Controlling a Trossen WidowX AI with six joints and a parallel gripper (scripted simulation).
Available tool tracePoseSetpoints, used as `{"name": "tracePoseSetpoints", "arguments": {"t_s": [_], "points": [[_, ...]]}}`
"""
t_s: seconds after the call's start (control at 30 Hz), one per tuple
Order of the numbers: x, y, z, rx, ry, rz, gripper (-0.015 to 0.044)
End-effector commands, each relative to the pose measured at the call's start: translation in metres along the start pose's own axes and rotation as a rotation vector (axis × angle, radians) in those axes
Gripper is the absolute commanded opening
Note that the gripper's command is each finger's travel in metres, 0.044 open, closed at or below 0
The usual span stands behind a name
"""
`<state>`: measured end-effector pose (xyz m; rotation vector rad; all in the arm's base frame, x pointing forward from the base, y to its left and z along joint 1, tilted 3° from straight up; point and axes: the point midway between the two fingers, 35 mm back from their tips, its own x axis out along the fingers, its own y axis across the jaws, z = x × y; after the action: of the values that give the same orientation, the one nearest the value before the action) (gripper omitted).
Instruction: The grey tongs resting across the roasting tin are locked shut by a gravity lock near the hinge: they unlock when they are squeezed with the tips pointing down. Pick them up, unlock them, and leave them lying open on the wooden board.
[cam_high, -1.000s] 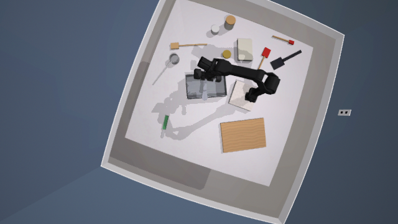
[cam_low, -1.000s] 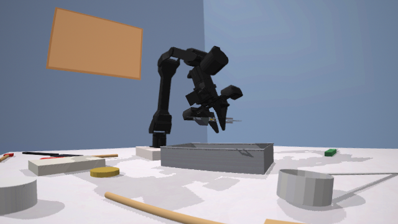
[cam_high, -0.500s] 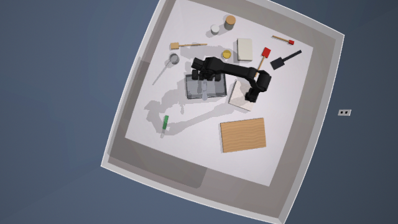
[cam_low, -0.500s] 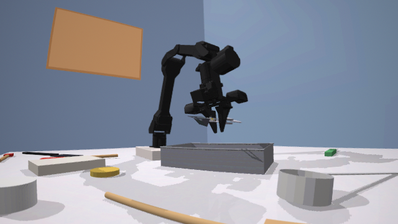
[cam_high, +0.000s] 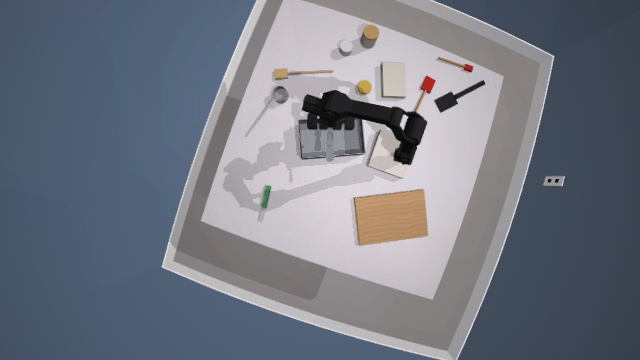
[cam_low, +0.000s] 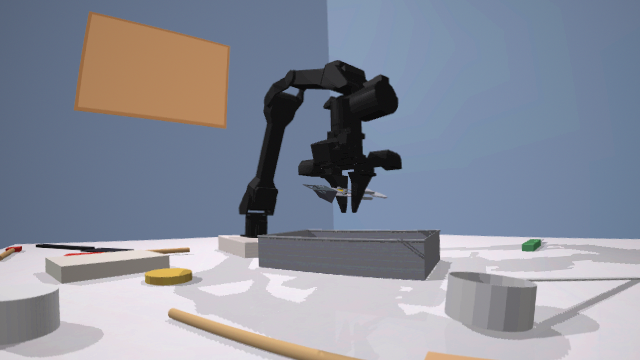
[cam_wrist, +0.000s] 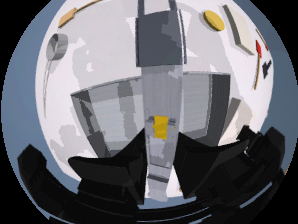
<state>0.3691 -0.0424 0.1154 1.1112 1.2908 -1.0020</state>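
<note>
The grey tongs (cam_high: 330, 150) (cam_low: 376, 194) (cam_wrist: 162, 92) hang in the air above the roasting tin (cam_high: 350, 142) (cam_low: 340, 257) (cam_wrist: 220, 102), about level, clear of its rim. My gripper (cam_low: 349, 202) (cam_wrist: 156, 129) is shut on them and points down, one finger on each side. A yellow piece (cam_wrist: 160, 127) on the tongs lies between the fingertips in the wrist view. The wide dark part (cam_wrist: 160, 40) of the tongs reaches away from the fingers; the narrow end lies nearer the wrist. The arms look closed together. The wooden board (cam_high: 391, 217) lies flat at the lower right in the top view.
A pale block (cam_high: 382, 155) (cam_low: 237, 245) stands between tin and board. A green-handled tool (cam_high: 266, 196), a grey ladle-like cup (cam_high: 280, 94) (cam_low: 490, 302), a yellow disc (cam_high: 364, 87) (cam_low: 168, 276) and a cream block (cam_high: 393, 80) (cam_low: 107, 265) lie around the tin.
</note>
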Motion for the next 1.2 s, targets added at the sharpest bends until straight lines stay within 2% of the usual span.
{"name": "tracePoseSetpoints", "arguments": {"t_s": [0.0,0.2,0.67,1.17], "points": [[-0.003,0.002,0.001,0.004,-0.006,0.001,-0.0150],[-0.004,0.004,-0.017,-0.044,-0.001,0.004,-0.0150],[-0.019,0.009,-0.105,-0.276,0.002,0.005,-0.0150],[-0.036,-0.009,-0.195,-0.526,0.011,0.009,-0.0150]]}}
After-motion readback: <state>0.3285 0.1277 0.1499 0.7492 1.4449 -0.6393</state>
